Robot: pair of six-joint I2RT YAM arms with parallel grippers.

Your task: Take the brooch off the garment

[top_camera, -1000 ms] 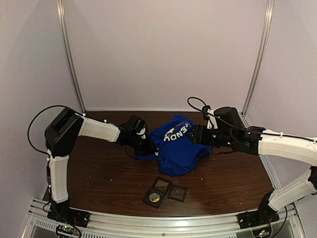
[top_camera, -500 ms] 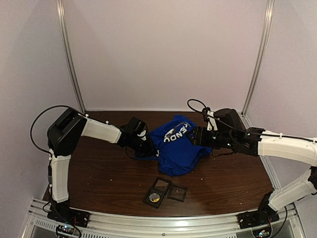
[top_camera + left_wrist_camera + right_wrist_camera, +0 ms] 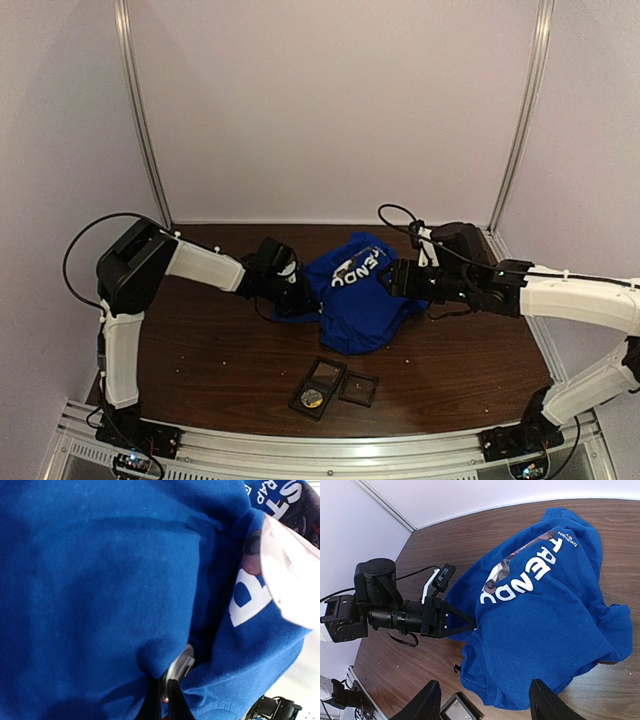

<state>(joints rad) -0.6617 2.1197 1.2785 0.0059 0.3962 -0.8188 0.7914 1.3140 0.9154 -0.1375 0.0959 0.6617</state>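
The garment, a royal-blue T-shirt (image 3: pixel 355 300) with white lettering, lies crumpled mid-table and fills the left wrist view (image 3: pixel 110 580). My left gripper (image 3: pixel 300 298) is at its left edge. Its jaws (image 3: pixel 167 695) are shut on a small silvery piece (image 3: pixel 181 664) sticking out of a fold, apparently the brooch seen edge-on. The right wrist view shows that gripper's tip (image 3: pixel 472 625) touching the shirt (image 3: pixel 545 625). My right gripper (image 3: pixel 395 278) hovers over the shirt's right side, open and empty (image 3: pixel 487 705).
An open black case (image 3: pixel 318 385) holding a round gold item lies near the front edge, its lid (image 3: pixel 358 388) beside it. A small black bit (image 3: pixel 456 668) lies on the wood by the shirt's hem. Metal frame posts stand at the back corners.
My left arm has shifted slightly right while its gripper stays at the shirt's edge. My right gripper has crept a little left and lower over the shirt.
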